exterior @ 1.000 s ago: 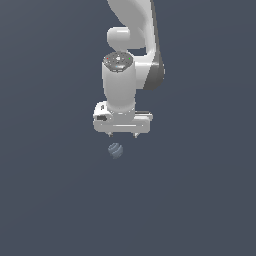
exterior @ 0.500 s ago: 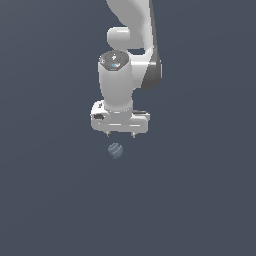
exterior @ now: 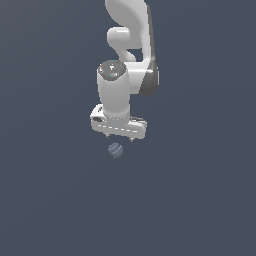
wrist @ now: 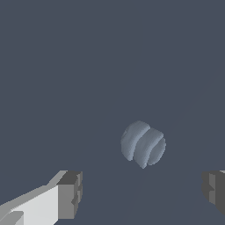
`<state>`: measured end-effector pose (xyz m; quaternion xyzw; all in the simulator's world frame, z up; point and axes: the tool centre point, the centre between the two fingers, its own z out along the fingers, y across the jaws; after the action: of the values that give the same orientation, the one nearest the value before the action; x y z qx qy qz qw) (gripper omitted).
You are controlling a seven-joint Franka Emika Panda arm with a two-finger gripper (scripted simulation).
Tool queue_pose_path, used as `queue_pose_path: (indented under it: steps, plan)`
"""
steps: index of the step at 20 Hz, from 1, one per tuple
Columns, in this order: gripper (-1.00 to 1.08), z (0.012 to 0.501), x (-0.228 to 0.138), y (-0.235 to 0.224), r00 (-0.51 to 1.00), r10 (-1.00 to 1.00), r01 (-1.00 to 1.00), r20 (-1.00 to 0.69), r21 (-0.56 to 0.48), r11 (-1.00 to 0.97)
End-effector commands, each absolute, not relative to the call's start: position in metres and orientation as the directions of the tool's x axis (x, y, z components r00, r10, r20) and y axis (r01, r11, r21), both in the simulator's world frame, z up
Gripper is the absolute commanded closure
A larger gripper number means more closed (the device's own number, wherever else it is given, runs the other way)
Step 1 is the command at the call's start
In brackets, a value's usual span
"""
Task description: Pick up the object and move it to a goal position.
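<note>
Gripper point(exterior: 119, 136) points straight down, jaws spread wide, grasping nothing. You see the ball point(exterior: 115, 150) just below, untouched.

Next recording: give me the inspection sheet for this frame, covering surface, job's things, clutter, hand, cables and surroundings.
Surface: plain dark grey-blue ground, no markings.
Job's things: small blue-grey striped ball, resting free, not gripped; goal marker: nothing seen.
Clutter: nothing seen.
Hand: white hand above the ball, open; in the wrist view its fingertips stand wide apart, the ball lying beyond them.
Cables: nothing seen.
Surroundings: only the white arm rising out of frame.
</note>
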<state>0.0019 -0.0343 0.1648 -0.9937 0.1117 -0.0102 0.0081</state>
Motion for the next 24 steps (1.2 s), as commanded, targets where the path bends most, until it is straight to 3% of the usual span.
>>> queue_pose_path:
  steps: [1,13,24]
  plan:
    - [-0.92,0.156,0.001,-0.037,0.96,-0.28,-0.28,0.014,-0.019,-0.96]
    - [-0.92,0.109,-0.004,-0.053,0.817,-0.577,-0.577,0.0,-0.009,-0.817]
    - [-0.92,0.09,-0.007,-0.06,0.734,-0.679,-0.679,0.0,0.0,-0.734]
